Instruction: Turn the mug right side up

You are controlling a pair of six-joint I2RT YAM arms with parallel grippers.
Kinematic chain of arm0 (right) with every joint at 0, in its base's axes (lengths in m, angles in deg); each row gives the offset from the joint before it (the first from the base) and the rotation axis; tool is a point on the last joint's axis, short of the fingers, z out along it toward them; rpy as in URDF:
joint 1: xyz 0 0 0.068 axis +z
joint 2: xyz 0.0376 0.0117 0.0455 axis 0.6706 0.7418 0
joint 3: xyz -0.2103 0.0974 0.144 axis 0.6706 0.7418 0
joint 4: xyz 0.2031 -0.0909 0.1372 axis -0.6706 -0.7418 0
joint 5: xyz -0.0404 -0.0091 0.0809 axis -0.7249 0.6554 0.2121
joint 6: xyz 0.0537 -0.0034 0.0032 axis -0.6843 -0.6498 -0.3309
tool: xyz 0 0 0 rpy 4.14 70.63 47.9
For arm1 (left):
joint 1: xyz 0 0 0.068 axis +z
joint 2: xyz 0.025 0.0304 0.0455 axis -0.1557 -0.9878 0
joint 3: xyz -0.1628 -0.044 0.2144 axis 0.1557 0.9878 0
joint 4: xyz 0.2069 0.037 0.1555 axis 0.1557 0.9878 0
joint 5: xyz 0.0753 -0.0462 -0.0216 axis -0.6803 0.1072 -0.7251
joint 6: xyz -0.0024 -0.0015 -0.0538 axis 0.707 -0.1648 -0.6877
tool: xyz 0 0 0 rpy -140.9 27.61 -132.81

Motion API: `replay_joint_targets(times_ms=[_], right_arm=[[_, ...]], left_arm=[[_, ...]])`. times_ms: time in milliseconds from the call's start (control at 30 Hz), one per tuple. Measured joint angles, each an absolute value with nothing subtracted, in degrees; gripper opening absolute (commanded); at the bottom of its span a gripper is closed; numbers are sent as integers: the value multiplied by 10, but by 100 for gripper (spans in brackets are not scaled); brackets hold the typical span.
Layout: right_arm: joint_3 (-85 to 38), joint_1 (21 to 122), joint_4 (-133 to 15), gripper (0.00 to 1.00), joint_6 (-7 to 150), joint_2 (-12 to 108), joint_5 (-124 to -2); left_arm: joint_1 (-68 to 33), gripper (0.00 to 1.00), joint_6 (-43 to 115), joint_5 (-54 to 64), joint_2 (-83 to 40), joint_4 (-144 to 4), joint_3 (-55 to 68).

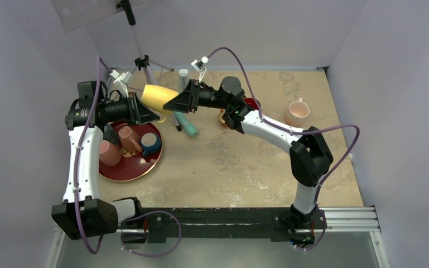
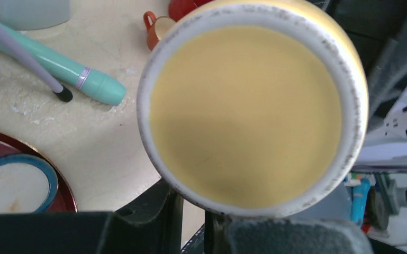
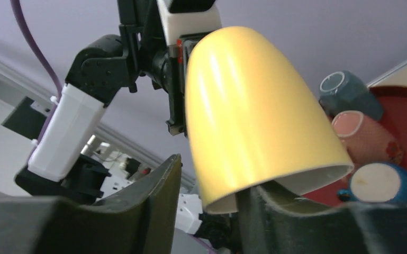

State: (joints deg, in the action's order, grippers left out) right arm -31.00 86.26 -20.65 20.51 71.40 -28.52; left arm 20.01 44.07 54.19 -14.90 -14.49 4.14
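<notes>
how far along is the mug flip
Done: the yellow mug is up off the table, lying sideways in the air. In hand: the right gripper is closing on its rim wall; the left gripper sits by its base, grip unclear. Left: tip the opening upward and set it down.

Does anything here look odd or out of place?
Yes. The yellow mug is off the table, lying sideways in the air between the left gripper and the right gripper. On the red tray, a pink mug lies tipped over.
</notes>
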Motion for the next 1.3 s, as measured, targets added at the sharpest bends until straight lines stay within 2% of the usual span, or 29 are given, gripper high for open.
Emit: replay_joint_targets(times_ms=[33, 67, 133, 200, 233, 400, 567, 733, 833, 933, 1167, 1300], right_arm=[[-311, 861, -199, 14, 199, 720, -282], [-311, 860, -196, 1, 195, 724, -280], [-311, 856, -190, 0, 180, 730, -272], [-311, 854, -201, 0, 194, 725, -288], [-312, 854, -235, 0, 212, 717, -302], [-312, 848, -451, 0, 338, 665, -419], [-326, 834, -696, 0, 472, 612, -608], [-327, 829, -890, 0, 538, 599, -730], [-313, 831, -988, 0, 554, 603, -777], [-286, 831, -1040, 0, 564, 607, -804], [-263, 828, -1062, 0, 585, 680, -812], [-268, 824, -1044, 1, 603, 690, -809]], left_arm=[[193, 0, 434, 545, -149, -155, 43], [188, 6, 434, 547, -149, -164, 44], [183, 52, 429, 543, -150, -178, 48], [178, 94, 445, 543, -152, -171, 49], [171, 99, 468, 535, -152, -156, 48], [161, 100, 573, 463, -152, -70, 27], [168, 100, 652, 352, -152, -29, 11], [168, 93, 687, 247, -163, -21, 32], [169, 84, 682, 187, -174, -30, 64], [169, 75, 663, 143, -189, -49, 91], [168, 75, 624, 101, -239, -86, 93], [168, 77, 666, 123, -246, -96, 92]])
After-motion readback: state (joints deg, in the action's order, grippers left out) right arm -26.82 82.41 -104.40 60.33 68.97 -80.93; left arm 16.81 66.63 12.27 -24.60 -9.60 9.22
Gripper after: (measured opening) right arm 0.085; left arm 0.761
